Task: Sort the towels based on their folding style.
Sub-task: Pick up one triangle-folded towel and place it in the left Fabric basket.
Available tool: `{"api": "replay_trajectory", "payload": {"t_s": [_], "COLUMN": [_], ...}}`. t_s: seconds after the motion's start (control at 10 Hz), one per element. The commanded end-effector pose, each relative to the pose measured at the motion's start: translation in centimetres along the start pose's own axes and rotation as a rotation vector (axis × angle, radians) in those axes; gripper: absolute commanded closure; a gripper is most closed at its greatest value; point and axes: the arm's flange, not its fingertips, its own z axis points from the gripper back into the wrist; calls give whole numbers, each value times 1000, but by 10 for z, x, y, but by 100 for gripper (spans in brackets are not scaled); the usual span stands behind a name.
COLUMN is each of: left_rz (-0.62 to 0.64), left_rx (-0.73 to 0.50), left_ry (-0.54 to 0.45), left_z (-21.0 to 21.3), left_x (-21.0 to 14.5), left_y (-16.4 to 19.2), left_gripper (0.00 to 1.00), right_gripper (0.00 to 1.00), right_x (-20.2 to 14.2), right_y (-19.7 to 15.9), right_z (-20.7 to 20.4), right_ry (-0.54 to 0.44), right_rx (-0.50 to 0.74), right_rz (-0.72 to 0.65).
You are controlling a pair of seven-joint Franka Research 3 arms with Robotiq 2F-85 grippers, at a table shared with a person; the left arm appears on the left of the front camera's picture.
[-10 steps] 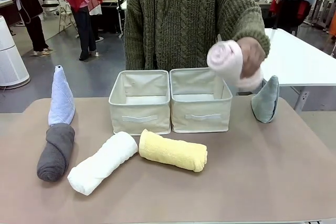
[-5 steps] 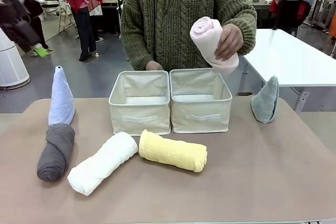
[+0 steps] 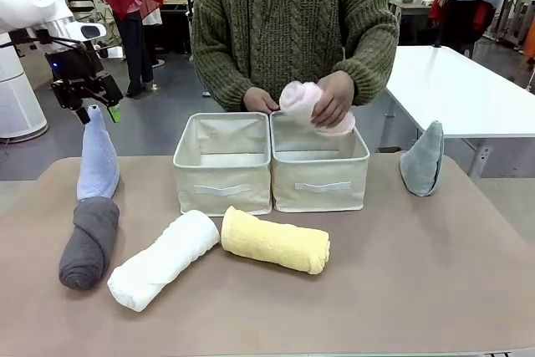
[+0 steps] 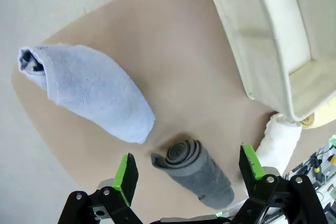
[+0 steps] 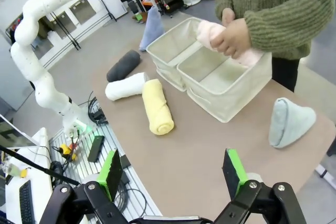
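Since the earlier frames, the pink rolled terry towel (image 3: 303, 99) has been lowered by the person's hand (image 3: 334, 96) from chest height to the rear rim of the right beige fabric bin (image 3: 319, 183), where it is gripped above the opening; the other hand (image 3: 259, 104) is rested at the rear rim of the left beige fabric bin (image 3: 221, 183). Also new is the left gripper (image 3: 98, 113), brought in above the dark grey rolled towel; its fingers are spread apart with nothing held. Just in front of the upright light blue cone-folded towel the dark grey rolled towel (image 3: 89, 242) is laid, with the white rolled towel (image 3: 163, 258) beside it and the pale yellow rolled towel (image 3: 276, 240) in front of the bins, the last two touching end to end. The grey-blue cone-folded towel (image 3: 422, 159) is stood near the right edge of the brown table (image 3: 418, 282), apart from the bins. In its wrist view the right gripper (image 5: 172, 172) is seen spread wide and empty, held high above the near table edge.
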Motion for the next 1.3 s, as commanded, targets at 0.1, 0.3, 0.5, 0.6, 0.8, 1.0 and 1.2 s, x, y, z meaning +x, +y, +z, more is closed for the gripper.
{"api": "replay_trajectory", "payload": {"t_s": [0.1,0.3,0.5,0.6,0.8,1.0,1.2], "left_rz": [4,4,-2,55,199,308,375], "left_rx": [18,18,6,18,79,182,242], "left_ry": [29,29,16,14,-17,-81,-51], "left_z": [-5,-5,-4,-20,-33,-14,6], "left_x": [-4,-4,-3,10,22,4,-19], "left_y": [0,0,0,4,10,6,-3], "left_gripper": [0,0,0,0,0,0,0], "right_gripper": [0,0,0,0,0,0,0], "right_x": [0,0,0,0,0,0,0], "right_y": [-1,-1,-1,-1,-1,-1,-1], "right_z": [0,0,0,0,0,0,0], "right_ry": [-19,-19,-19,-19,-19,-19,-19], "right_rx": [16,16,16,16,16,16,16], "right_rz": [18,18,18,18,18,18,18]}}
